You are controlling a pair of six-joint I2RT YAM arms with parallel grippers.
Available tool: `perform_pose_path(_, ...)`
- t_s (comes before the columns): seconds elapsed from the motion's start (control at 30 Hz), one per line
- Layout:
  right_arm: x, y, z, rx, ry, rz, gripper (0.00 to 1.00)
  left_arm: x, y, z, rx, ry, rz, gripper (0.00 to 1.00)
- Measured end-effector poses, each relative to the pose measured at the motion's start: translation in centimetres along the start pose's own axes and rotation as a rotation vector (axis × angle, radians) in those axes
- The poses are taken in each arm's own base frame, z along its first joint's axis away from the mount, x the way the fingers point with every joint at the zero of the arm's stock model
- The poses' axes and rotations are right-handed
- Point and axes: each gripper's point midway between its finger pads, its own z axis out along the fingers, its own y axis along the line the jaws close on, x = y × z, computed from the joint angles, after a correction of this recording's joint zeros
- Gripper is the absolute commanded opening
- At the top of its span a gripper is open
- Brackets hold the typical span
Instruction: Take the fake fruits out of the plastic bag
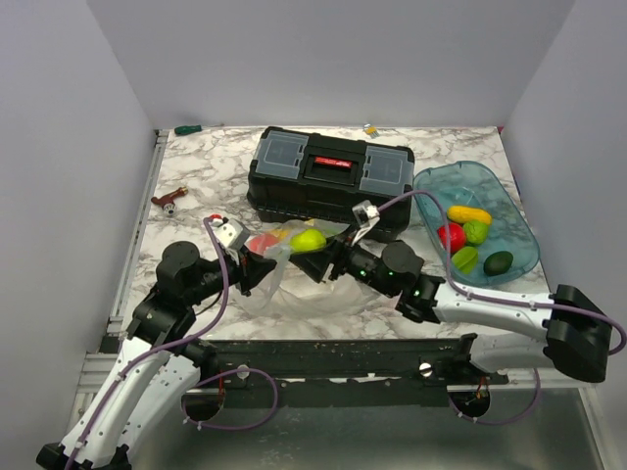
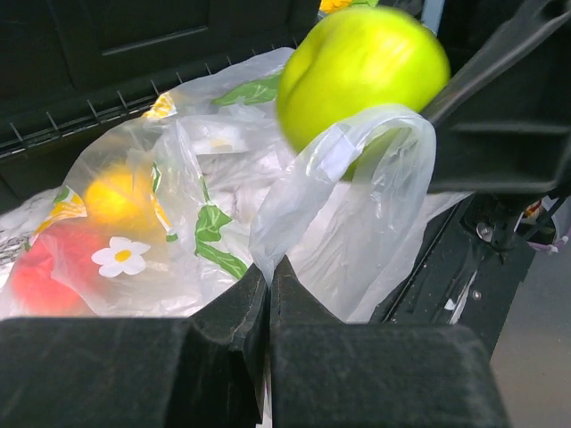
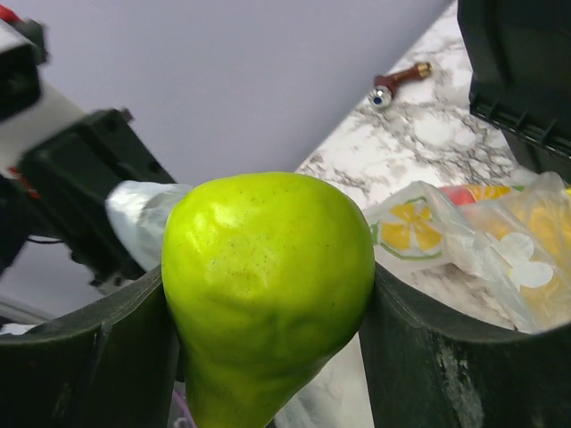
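gripping green pear [image 3: 268,267] | right claw [image 3: 268,312] | narrow end down in wrist view

Bright even light, soft shadows, sheen on plastic bag [image 2: 357,205], foreground blurred.

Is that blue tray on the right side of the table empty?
No, the blue tray holds several fake fruits, among them a yellow one, a red one and some green ones.

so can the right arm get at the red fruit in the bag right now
Probably not: the right end effector is full with the green pear, and the red fruit sits inside the plastic bag.
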Motion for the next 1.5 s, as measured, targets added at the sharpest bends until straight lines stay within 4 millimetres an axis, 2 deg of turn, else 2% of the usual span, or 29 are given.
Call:
perform_pose_path(0.23,-4.6,2.9,-2.3,-0.104,-0.173,0.074,0.28,0.0,0.0,0.0,-0.001,-0.001,0.000,0.00)
perform_pose_path(0.43,-7.2,3.6,-1.0,-0.102,-0.253,-0.016,0.29,0.2,0.2,0.2,0.000,0.010,-0.008,0.00)
perform_pose_path(0.67,-8.5,2.0,1.8,-0.014,-0.332,-0.163,0.29,0.1,0.0,0.1,0.003,0.004,-0.004,0.00)
perform_pose_path(0.8,-11.7,1.5,2.7,0.097,-0.387,-0.202,0.29,0.0,0.0,0.0,0.003,-0.001,-0.001,0.00)
perform_pose_path(0.87,-13.8,1.0,2.4,0.183,-0.421,-0.214,0.29,0.0,0.0,0.0,0.003,0.001,-0.002,0.00)
perform_pose_path(0.93,-14.9,0.1,1.4,0.261,-0.439,-0.229,0.29,0.1,0.0,0.0,0.003,0.003,-0.004,0.00)
perform_pose_path(1.07,-16.0,-3.3,-2.0,0.469,-0.454,-0.256,0.29,0.0,0.0,0.0,0.003,0.002,-0.002,0.00)
perform_pose_path(1.27,-17.6,-12.4,-8.4,0.859,-0.438,-0.295,0.29,0.1,0.0,0.1,0.003,0.005,-0.004,0.00)
perform_pose_path(1.33,-18.1,-16.1,-11.3,0.990,-0.433,-0.280,0.29,0.2,0.1,0.2,0.001,0.013,-0.009,0.00)
perform_pose_path(1.37,-18.3,-17.4,-12.6,1.036,-0.437,-0.269,0.29,0.3,0.2,0.3,0.001,0.017,-0.011,0.00)
perform_pose_path(1.4,-18.5,-19.3,-14.6,1.105,-0.441,-0.247,0.29,0.3,0.2,0.3,0.000,0.018,-0.012,0.00)
perform_pose_path(1.5,-18.9,-23.1,-19.3,1.259,-0.466,-0.182,0.29,0.3,0.2,0.2,-0.001,0.016,-0.011,0.00)
